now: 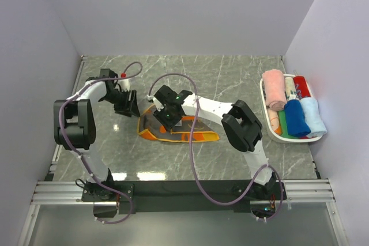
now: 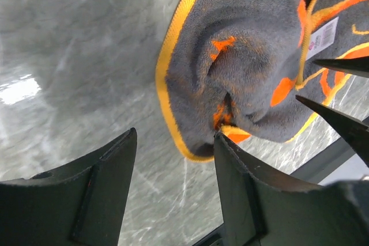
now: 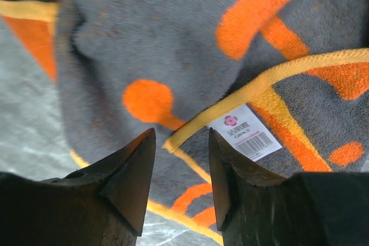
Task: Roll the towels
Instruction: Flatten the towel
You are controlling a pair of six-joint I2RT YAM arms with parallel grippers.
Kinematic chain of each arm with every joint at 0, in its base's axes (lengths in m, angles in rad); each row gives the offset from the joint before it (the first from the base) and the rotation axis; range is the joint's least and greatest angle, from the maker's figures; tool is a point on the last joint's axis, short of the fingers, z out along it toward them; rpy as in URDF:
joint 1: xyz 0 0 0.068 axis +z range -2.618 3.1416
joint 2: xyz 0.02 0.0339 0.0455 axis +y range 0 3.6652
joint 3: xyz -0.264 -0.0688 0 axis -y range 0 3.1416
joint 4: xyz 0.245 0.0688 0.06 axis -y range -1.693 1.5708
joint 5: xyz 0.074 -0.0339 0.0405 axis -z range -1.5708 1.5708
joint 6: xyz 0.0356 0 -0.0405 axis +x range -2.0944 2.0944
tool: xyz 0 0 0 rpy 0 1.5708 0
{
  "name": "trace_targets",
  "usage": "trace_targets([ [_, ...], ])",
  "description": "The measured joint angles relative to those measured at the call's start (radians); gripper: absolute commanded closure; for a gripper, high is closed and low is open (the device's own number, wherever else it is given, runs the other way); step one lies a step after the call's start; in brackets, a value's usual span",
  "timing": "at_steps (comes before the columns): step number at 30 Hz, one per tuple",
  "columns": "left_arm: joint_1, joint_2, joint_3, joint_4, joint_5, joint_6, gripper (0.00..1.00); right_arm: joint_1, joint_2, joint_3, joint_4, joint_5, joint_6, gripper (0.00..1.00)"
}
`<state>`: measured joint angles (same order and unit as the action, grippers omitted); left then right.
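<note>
White basket holds rolled towels; left fingers and right fingers gape empty at the grey towel.

Grey-and-orange towel is fuzzy cloth; table glossy, marbled.

Overhead, the right gripper blocked the middle of the grey-and-orange towel, and its own fingertips were lost in the dark body. Both wrist views cropped the towel at the top and right edges. Label print was too small to read. In the basket, the green towel was mostly buried under the blue roll.
</note>
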<state>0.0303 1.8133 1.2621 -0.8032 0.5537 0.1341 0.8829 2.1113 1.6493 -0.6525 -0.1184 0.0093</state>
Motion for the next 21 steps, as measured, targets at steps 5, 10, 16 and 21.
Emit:
trace_targets([
  [5, -0.043, 0.048, -0.025, 0.026, -0.019, -0.053, 0.44, 0.000, 0.005, -0.043, 0.005, 0.031, 0.009, 0.54],
  [10, -0.095, 0.082, -0.048, 0.044, -0.042, -0.114, 0.56, 0.000, 0.002, -0.073, 0.020, 0.054, 0.017, 0.66],
  [16, -0.114, 0.103, -0.049, 0.065, -0.063, -0.186, 0.85, 0.000, -0.016, -0.110, 0.060, 0.090, 0.017, 1.00],
  [21, -0.108, 0.135, 0.000, 0.024, -0.093, -0.201, 1.00, -0.020, -0.075, -0.200, 0.107, 0.104, 0.023, 1.00],
])
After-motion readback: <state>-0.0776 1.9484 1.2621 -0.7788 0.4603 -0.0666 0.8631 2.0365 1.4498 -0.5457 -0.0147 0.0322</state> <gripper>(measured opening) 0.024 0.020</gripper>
